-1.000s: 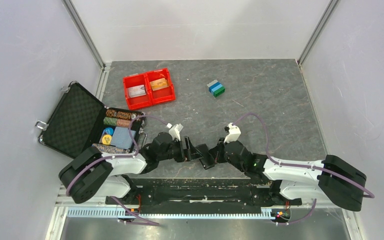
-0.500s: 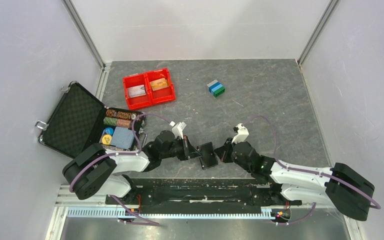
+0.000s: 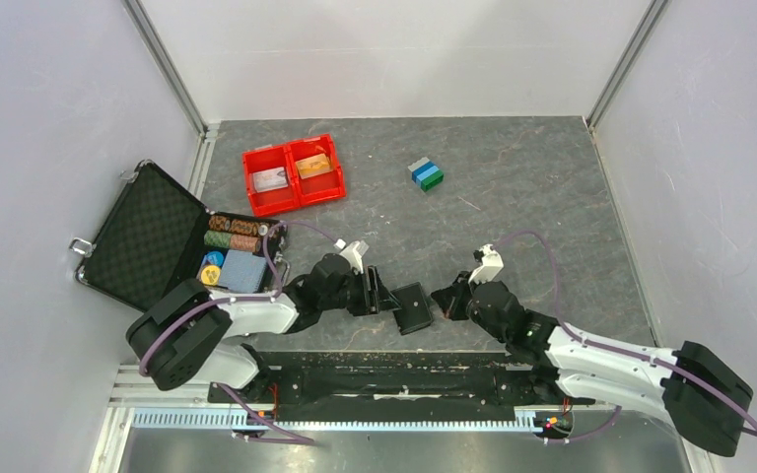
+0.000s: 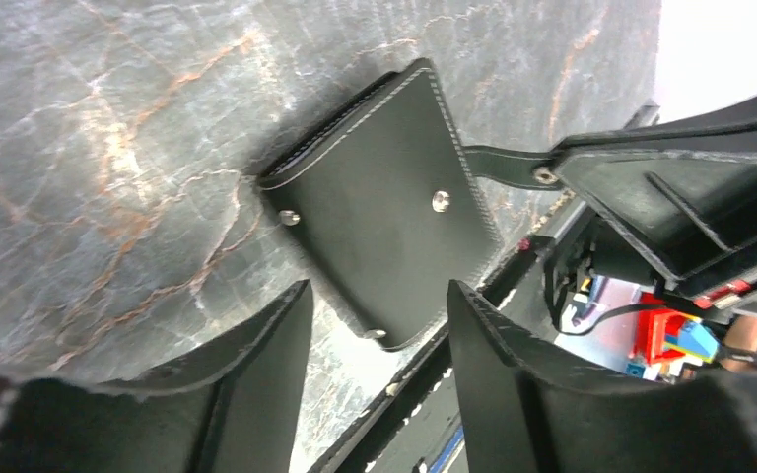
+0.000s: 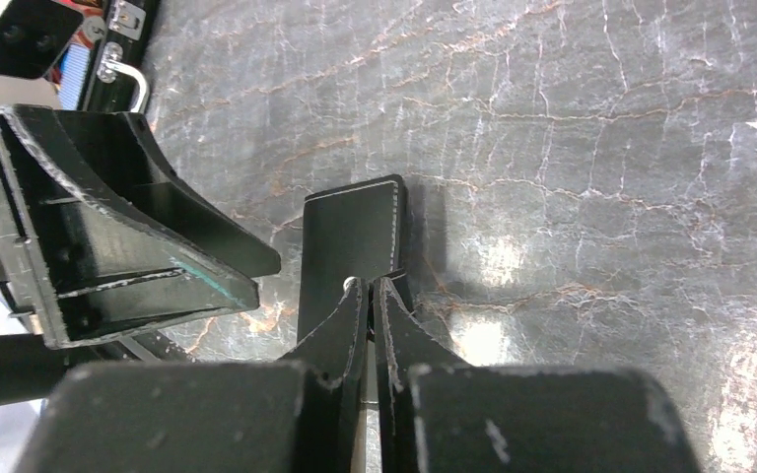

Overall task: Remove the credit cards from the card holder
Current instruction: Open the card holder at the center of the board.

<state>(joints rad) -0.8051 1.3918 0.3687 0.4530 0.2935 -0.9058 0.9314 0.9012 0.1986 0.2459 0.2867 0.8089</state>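
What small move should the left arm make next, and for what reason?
Probably close the left gripper on the card holder. Its jaws stand open with the holder's near corner between them. The right gripper is shut, seemingly on the holder's strap, so a second grip would likely steady the holder for opening.

Inside of the card holder (image 4: 379, 207) hidden, its near edge masked by the right fingers (image 5: 335, 330), left fingers (image 4: 256, 379) cut off at bottom, red tray (image 3: 301, 200) contents too small to tell
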